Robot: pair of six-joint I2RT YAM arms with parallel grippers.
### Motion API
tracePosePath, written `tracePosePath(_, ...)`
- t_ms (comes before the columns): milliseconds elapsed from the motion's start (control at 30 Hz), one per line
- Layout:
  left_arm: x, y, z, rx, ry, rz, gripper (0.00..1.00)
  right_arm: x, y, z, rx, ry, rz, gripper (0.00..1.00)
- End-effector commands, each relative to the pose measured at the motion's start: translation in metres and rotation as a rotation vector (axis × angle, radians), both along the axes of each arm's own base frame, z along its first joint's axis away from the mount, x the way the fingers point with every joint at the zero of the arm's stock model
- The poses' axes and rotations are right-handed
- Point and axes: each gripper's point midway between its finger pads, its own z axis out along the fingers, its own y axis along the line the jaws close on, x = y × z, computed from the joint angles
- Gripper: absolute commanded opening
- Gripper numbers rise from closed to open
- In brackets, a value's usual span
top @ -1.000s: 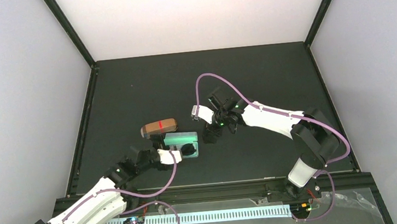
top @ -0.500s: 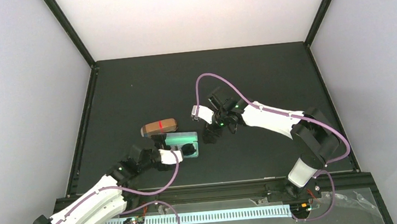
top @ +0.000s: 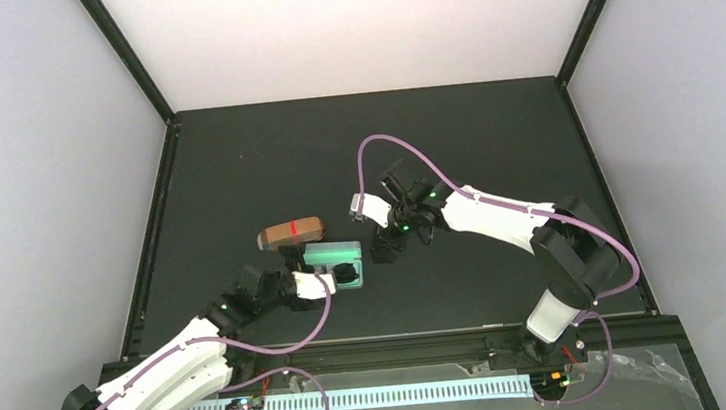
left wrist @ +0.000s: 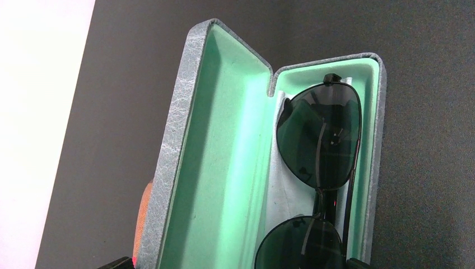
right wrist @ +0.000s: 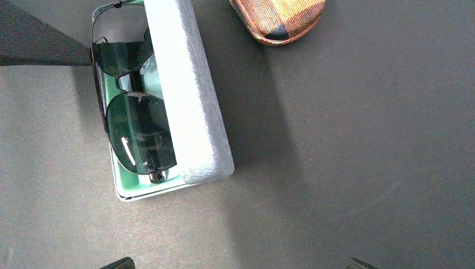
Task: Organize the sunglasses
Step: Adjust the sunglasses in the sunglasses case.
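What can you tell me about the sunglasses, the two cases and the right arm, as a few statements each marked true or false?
1. The black sunglasses lie inside the open blue-grey case. True.
2. The tan case is open. False: it is closed.
3. The right gripper holds the sunglasses. False: its jaws stand apart with nothing between them.
4. The open case has a mint green lining. True.
5. The tan case lies on top of the blue-grey case. False: it lies beside it on the table.
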Motion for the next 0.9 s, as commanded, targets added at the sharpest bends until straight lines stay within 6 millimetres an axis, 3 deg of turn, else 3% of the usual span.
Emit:
tracePosePath(0,0.006,0.001,0.002,0.005,-0.031,0.008,0.99,0.002,0.002,-0.001,0.007,0.005,0.012,1.0)
tracePosePath(267,0.0,0.001,0.002,0.003,-0.008,-0.003,0.99,0.0,0.003,0.001,0.016,0.012,0.017,1.0)
tracePosePath(600,-0.032,-0.001,0.022,-0.035,0.085,-0.098,0.99,-0.009,0.019,0.014,0.079,0.09,0.077,0.99)
tracePosePath(733,-0.026,-0.005,0.042,-0.103,0.086,-0.071,0.99,-0.013,0.032,0.019,0.102,0.143,0.135,0.9)
tracePosePath(867,-0.015,-0.007,0.061,-0.18,0.119,-0.043,0.99,-0.016,0.047,0.023,0.136,0.223,0.176,0.75)
